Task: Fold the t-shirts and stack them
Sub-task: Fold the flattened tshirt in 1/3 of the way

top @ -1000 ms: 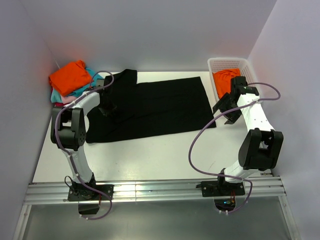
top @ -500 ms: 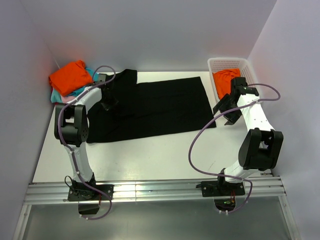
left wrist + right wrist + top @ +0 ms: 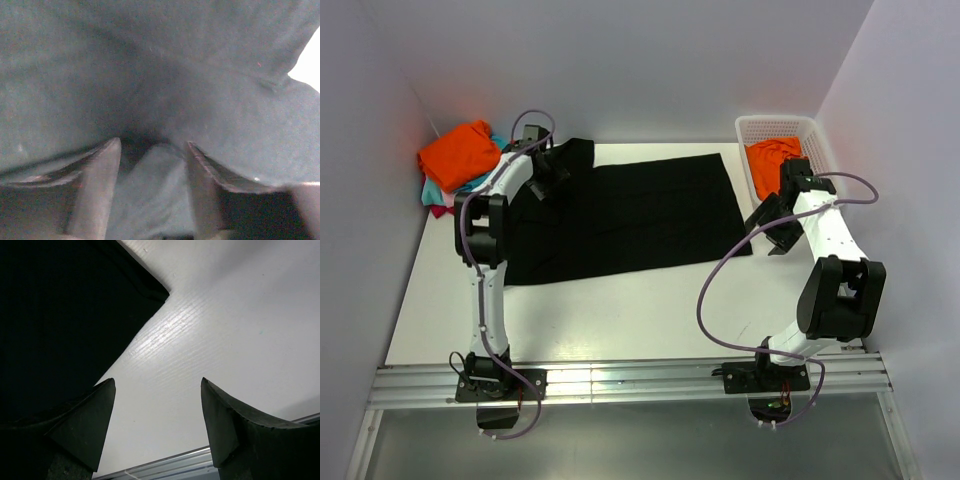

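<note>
A large black t-shirt (image 3: 640,215) lies spread across the table. My left gripper (image 3: 553,174) is at its far left part by the sleeve. In the left wrist view a fold of the black t-shirt (image 3: 150,65) rises between the fingers, and my left gripper (image 3: 152,146) is opening around it. My right gripper (image 3: 766,226) hovers open just off the shirt's near right corner. From the right wrist, the black t-shirt (image 3: 60,315) ends in a corner ahead of my right gripper (image 3: 157,382), which holds nothing. An orange t-shirt (image 3: 460,152) tops a pile with teal (image 3: 498,143) and pink (image 3: 436,206) cloth.
A white lattice basket (image 3: 808,128) stands at the far right with an orange shirt (image 3: 770,160) inside. The walls close in at the left, back and right. A metal rail (image 3: 630,380) runs along the near table edge.
My left gripper has travelled from the shirt's left middle toward the far edge, ending by the sleeve, with the arm stretched out. The right gripper has barely shifted.
</note>
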Tool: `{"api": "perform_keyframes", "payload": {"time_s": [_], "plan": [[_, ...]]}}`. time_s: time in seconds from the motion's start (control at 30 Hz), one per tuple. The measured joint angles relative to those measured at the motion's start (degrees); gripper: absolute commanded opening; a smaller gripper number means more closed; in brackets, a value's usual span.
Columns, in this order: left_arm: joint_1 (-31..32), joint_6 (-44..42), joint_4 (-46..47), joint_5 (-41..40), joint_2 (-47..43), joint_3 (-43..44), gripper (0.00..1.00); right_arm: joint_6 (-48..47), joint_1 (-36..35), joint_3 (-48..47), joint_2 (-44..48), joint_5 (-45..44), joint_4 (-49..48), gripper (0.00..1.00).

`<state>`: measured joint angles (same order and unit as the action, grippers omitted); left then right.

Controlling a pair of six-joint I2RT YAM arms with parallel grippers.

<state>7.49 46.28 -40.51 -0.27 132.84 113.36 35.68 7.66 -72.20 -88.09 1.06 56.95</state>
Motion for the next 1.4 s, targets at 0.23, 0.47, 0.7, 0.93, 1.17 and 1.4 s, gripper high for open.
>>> {"api": "perform_keyframes", "payload": {"time_s": [0.23, 0.47, 0.7, 0.93, 1.17, 1.4], "plan": [[-1.79, 0.0, -0.68, -1.09, -1.53, 0.76, 0.69, -0.22, 0.0, 2.27, 0.46, 0.55, -0.11, 0.75], [-2.25, -0.52, 0.46, -4.11, -19.61, -16.26, 0.56, -0.35, -1.4, 2.01, 1.68, 1.4, -2.05, 0.75], [-1.95, -0.42, 2.45, -4.37, -25.11, -28.61, 0.58, -0.37, -2.89, 2.01, -0.55, 3.13, -4.48, 0.75], [-1.11, 1.62, 4.61, -4.61, -21.86, -32.11, 0.62, -1.81, -2.91, 2.01, -0.76, 2.75, -4.66, 0.75], [-0.9, 4.63, 8.33, -5.7, -20.04, -32.09, 0.6, -3.76, -2.91, 1.57, -0.76, 1.38, -3.19, 0.75], [-0.87, 6.29, 9.53, -6.71, -17.7, -31.69, 0.57, -4.68, -2.91, 0.83, -0.9, 0.48, -2.01, 0.75]]}}
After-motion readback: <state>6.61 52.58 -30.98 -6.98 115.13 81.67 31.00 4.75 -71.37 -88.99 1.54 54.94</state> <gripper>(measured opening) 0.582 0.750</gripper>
